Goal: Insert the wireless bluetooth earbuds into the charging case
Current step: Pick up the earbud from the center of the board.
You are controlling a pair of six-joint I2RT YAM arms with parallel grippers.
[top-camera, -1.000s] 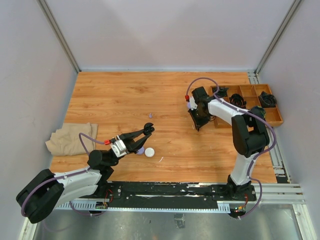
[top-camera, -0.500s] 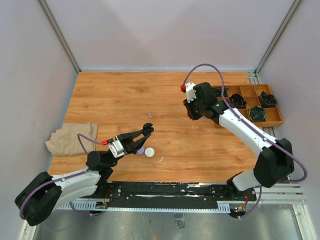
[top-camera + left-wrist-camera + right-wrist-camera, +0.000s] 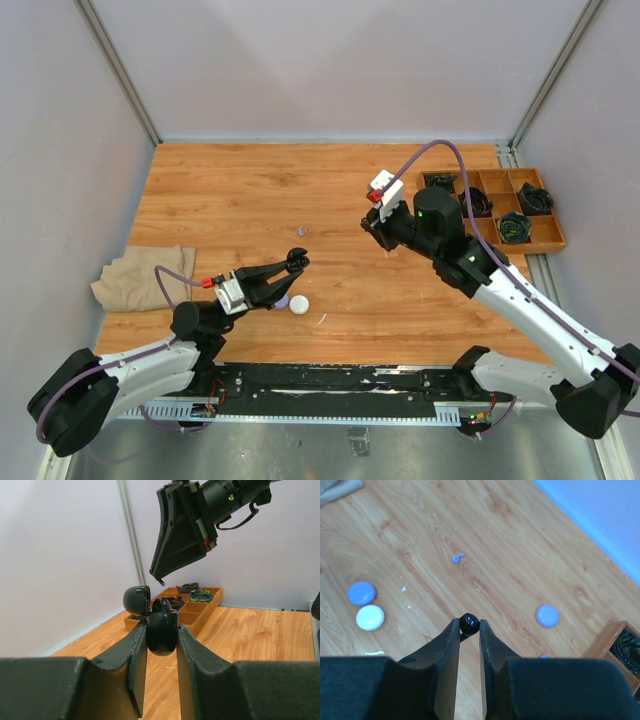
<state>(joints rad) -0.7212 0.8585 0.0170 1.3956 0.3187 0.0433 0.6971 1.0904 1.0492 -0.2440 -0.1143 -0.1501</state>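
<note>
The wooden table point(image 3: 250, 190) spreads out before me, its planks running left to right; at its near left edge a beige cloth point(image 3: 140, 277) lies crumpled; at the far right a wooden tray point(image 3: 495, 183) of square compartments sits beside the table's edge; coiled black cables point(image 3: 536, 198) lie in several of its compartments; one coil point(image 3: 514, 227) shows green and blue; pale walls point(image 3: 330, 60) close me in on the left, far and right; a black rail point(image 3: 330, 380) runs along the near edge.
</note>
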